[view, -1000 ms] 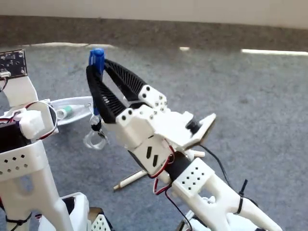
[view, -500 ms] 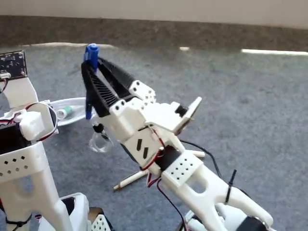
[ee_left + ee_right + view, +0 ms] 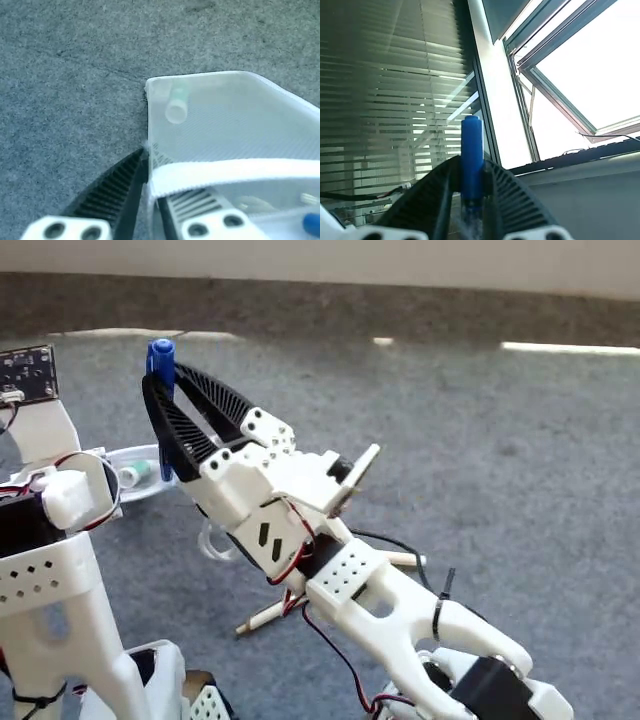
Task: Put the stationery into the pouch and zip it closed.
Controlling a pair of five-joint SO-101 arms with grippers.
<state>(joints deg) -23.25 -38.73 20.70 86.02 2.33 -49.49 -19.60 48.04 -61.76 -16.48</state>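
Observation:
My right gripper (image 3: 160, 380) is raised above the carpet and shut on a blue pen (image 3: 160, 355) that stands upright between its black fingers; the right wrist view has the same pen (image 3: 471, 150) in the gripper (image 3: 471, 177) against a window. Just below and to the left lies the translucent white pouch (image 3: 150, 465) with a green-capped tube (image 3: 132, 474) inside. My left gripper (image 3: 150, 175) is shut on the pouch's white zip edge (image 3: 225, 172), with the pouch (image 3: 225, 120) and the tube (image 3: 175, 106) beyond it.
A wooden pencil (image 3: 268, 616) lies on the grey carpet under the right arm, and another pale stick (image 3: 403, 560) lies beside that arm. A clear plastic piece (image 3: 213, 541) rests near the pouch. The left arm's white body (image 3: 50, 540) fills the near left.
The right gripper has carried the blue pen leftward, closer over the pouch. The left arm and the pouch have stayed put.

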